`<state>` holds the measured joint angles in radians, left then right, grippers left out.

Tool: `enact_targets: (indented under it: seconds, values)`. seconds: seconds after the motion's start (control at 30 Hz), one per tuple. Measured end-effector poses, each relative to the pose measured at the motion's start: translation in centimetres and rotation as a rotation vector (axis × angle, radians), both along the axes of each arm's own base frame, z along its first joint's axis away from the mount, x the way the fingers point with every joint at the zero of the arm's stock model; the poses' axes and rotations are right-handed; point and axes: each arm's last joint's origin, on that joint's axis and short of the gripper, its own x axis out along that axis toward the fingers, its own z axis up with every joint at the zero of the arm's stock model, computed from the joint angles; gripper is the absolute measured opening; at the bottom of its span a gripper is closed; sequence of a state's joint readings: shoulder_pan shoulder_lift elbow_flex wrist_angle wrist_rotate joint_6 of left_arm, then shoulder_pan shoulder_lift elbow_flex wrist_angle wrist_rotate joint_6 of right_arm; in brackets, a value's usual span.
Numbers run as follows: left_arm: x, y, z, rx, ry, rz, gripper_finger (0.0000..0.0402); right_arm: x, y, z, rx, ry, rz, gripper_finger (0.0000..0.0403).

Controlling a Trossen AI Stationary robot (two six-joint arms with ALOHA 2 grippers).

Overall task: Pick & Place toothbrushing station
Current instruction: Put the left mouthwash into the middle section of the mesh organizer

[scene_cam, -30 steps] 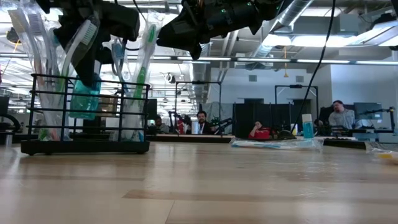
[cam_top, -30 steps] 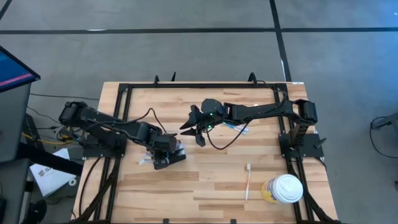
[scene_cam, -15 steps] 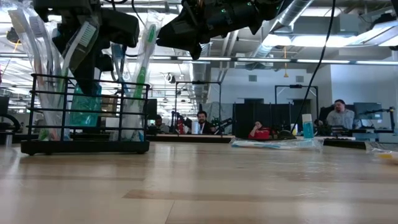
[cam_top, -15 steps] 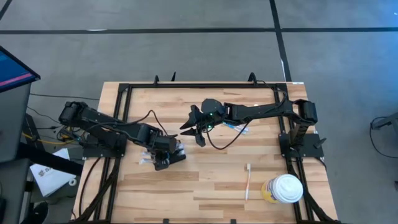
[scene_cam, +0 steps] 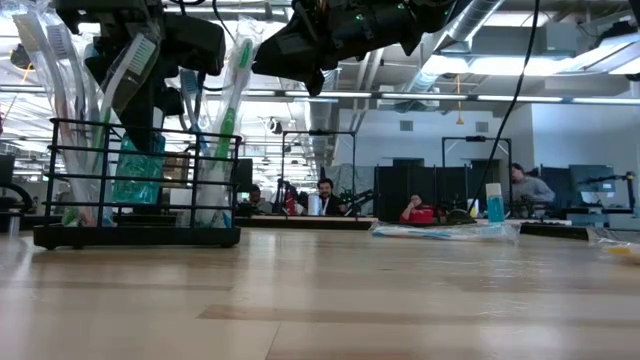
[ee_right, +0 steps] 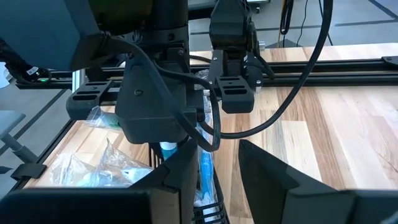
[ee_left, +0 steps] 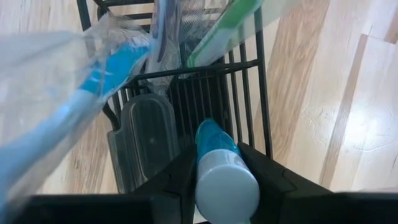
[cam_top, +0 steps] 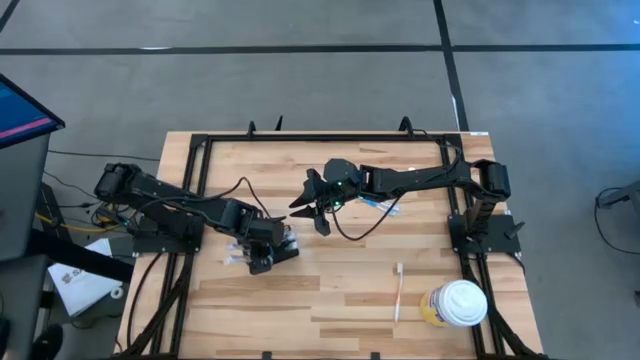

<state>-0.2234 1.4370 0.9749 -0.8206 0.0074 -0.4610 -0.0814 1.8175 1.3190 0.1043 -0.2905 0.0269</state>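
**Left end effector over the holder box, tube between its fingers**

The pale wooden counter [cam_top: 330, 290] fills the middle of the high view, framed by black rails. On it, at about nine o'clock from the counter's centre, stands the small black wire-mesh rectangular holder box [scene_cam: 137, 185], the toothbrushing station, upright and holding several toothbrushes in clear wrappers, one with a green handle [scene_cam: 228, 110].

The left end effector [cam_top: 262, 243] is directly above the holder box. In the left wrist view its two dark fingers [ee_left: 171, 186] press on either side of a blue-and-white tube with a rounded white end [ee_left: 222, 174], so it is grasping that tube, whose blue end reaches down into the box among the wires. A clear plastic lidded case [ee_left: 149, 140] lies in the box just beside the tube.

The right end effector [cam_top: 312, 205] hangs in the air at about twelve o'clock from the counter's centre, well apart from the holder box and at roughly one o'clock from it; its fingers [ee_right: 264, 168] stand apart with nothing between them.

At about five o'clock, near the counter's corner, stands a yellowish cup with a white lid [cam_top: 455, 303], and just beside it lies a white toothbrush [cam_top: 398, 290]. A wrapped blue item [cam_top: 378, 203] lies near the right arm.

No writing or brand can be read on anything.
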Motion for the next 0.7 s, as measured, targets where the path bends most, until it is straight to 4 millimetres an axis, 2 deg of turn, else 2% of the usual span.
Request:
enact_targets:
  seconds: [0.7]
  values:
    - [-0.01, 0.00, 0.00, 0.003, 0.001, -0.009, 0.0098, 0.00, 0.00, 0.00, 0.000, 0.000, 0.000, 0.0108]
